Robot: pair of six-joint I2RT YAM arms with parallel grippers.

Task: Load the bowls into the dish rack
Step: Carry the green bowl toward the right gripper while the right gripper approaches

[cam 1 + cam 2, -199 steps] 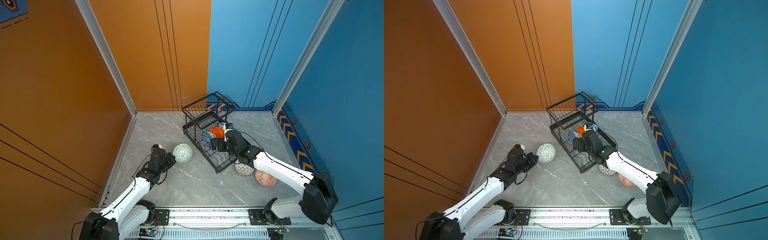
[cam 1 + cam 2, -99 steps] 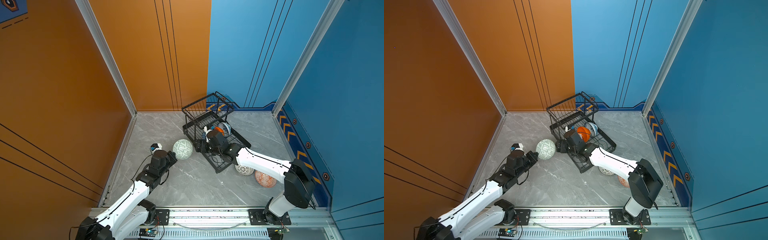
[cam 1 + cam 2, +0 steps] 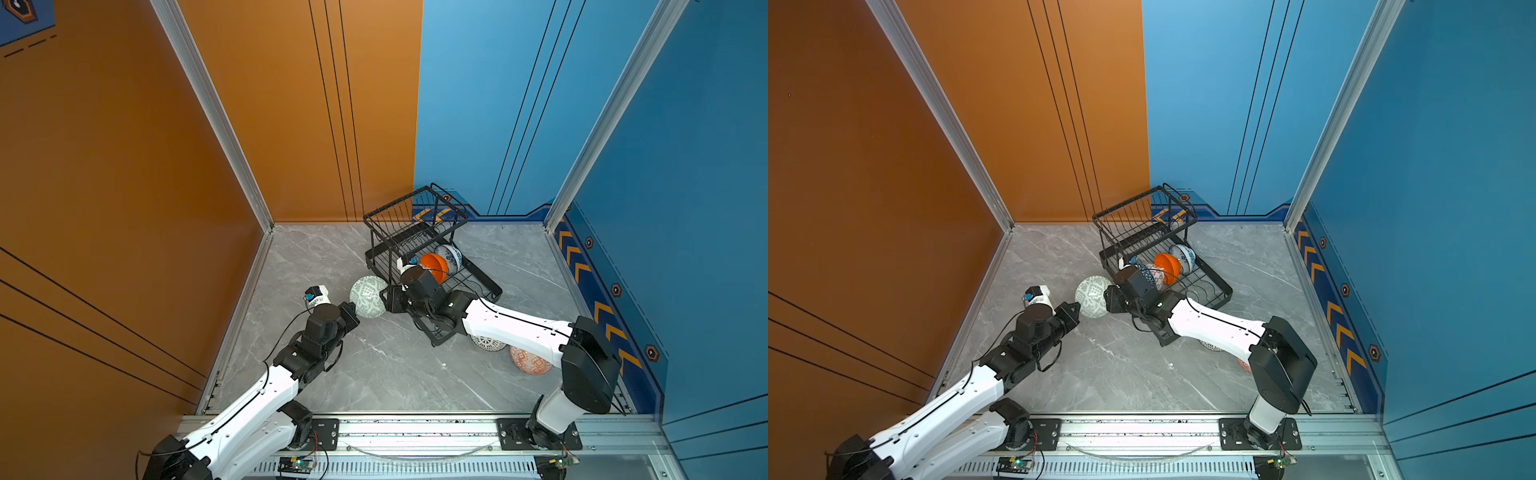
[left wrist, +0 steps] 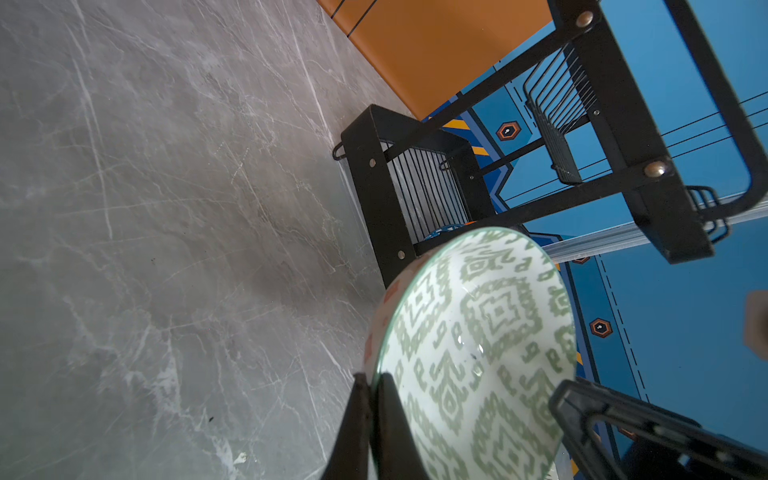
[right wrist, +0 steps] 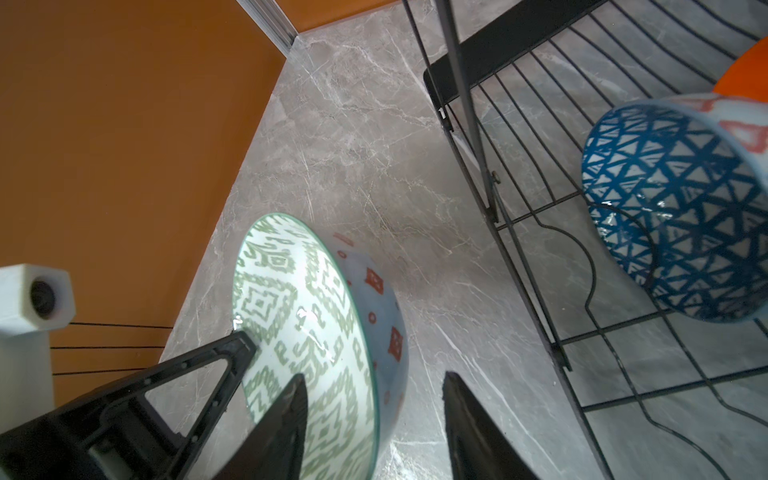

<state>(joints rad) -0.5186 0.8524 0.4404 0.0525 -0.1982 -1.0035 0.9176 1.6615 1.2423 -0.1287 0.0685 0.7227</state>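
Handover of the pale green geometric-patterned round bowl [image 3: 368, 297], up on edge just beside the black wire two-tier dish rack [image 3: 484, 283]. Left gripper [image 4: 372, 382] pinching its rim; right gripper [image 5: 374, 376] spread, straddling the bowl's wall, not yet pressed on it. Close squarely over the rim, confirm the hold, then release the left. Keep clear of the rack wires.

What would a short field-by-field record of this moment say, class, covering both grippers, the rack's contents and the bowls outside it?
left gripper: shut on the rim of the green bowl, which stands on edge
right gripper: open, jaws straddling the same rim
in the dish rack: orange bowl, floral bowl, blue triangle bowl
on the floor outside the rack: white lattice bowl, red-orange bowl
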